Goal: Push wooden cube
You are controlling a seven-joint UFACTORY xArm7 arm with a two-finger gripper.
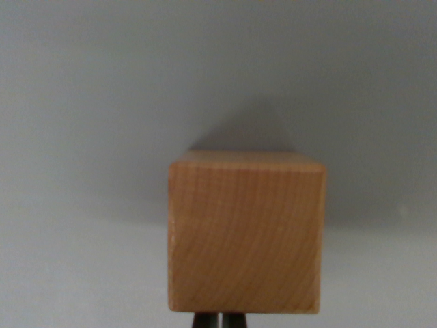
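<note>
The cube (246, 236) looks light, stiff and smooth, likely sliding easily on the table (82, 102). Push low on its near face, where the fingers (218, 320) sit narrow, seemingly touching it.

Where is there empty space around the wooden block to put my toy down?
Bare grey surface lies open on the wrist view's left of the wooden cube, on its right, and beyond it, where only its shadow falls. The crowded spot is the bottom edge, where the dark jaws sit right against the cube.
</note>
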